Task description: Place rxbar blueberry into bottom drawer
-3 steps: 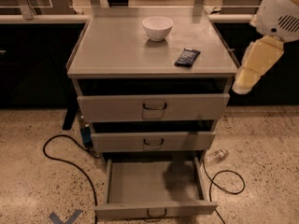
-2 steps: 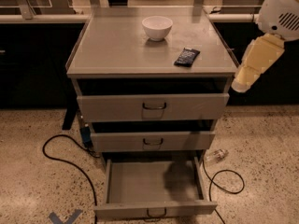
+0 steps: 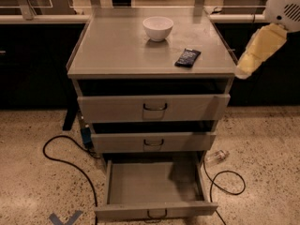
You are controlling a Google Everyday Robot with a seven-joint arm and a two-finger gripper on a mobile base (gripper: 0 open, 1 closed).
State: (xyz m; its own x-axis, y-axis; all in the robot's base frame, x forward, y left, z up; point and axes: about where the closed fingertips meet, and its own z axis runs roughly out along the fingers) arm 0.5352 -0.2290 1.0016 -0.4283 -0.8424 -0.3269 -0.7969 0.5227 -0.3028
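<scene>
The rxbar blueberry (image 3: pixel 188 57), a dark flat bar, lies on the right part of the grey cabinet top (image 3: pixel 117 46), in front and to the right of a white bowl (image 3: pixel 158 28). The bottom drawer (image 3: pixel 154 184) is pulled far out and its tray holds nothing. My gripper (image 3: pixel 244 70), pale yellow under a white arm housing (image 3: pixel 283 6), hangs in the air just off the cabinet's right front corner. It is to the right of the bar and touches nothing.
The top drawer (image 3: pixel 153 108) and the middle drawer (image 3: pixel 153 142) are slightly open. Black cables (image 3: pixel 65 161) loop on the speckled floor on the left and on the right (image 3: pixel 227 182). A small clear bottle (image 3: pixel 216 156) lies by the cabinet's right foot. Dark counters stand behind.
My gripper has risen slightly beside the cabinet's right edge. The bar, the bowl and the drawers have not moved.
</scene>
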